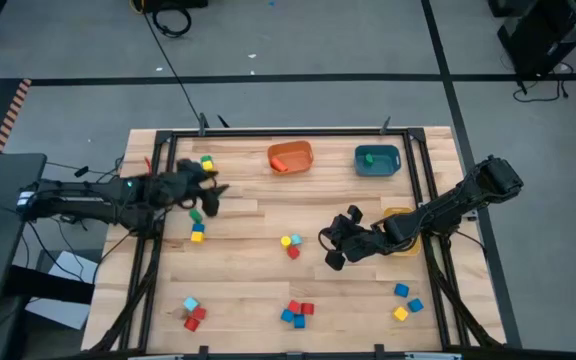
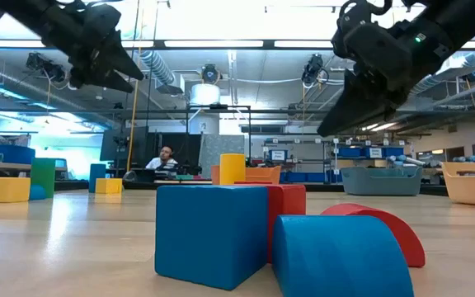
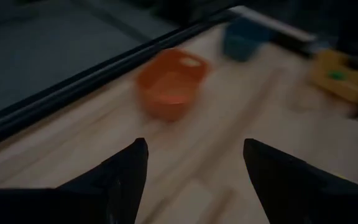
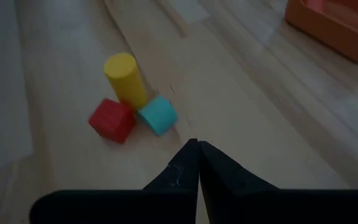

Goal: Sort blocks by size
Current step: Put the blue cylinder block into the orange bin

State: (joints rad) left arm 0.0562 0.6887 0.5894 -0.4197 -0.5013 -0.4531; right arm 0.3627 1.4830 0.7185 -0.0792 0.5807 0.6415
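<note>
My right gripper (image 1: 330,250) hovers shut and empty above the table's middle, just right of a small cluster (image 1: 290,244): a yellow cylinder (image 4: 126,78), a red cube (image 4: 112,119) and a light blue piece (image 4: 158,115), all resting on the wood. My left gripper (image 1: 212,190) is open and empty above the far left of the table; in its wrist view (image 3: 194,168) nothing lies between the fingers. Near it are a yellow and green pair (image 1: 206,162), a green block (image 1: 195,214) and a small stack (image 1: 198,233).
An orange bin (image 1: 290,157) and a teal bin (image 1: 377,160) stand at the far edge. A yellow bin (image 1: 398,215) sits partly under my right arm. More block groups lie near the front edge at the left (image 1: 192,313), centre (image 1: 296,312) and right (image 1: 406,301).
</note>
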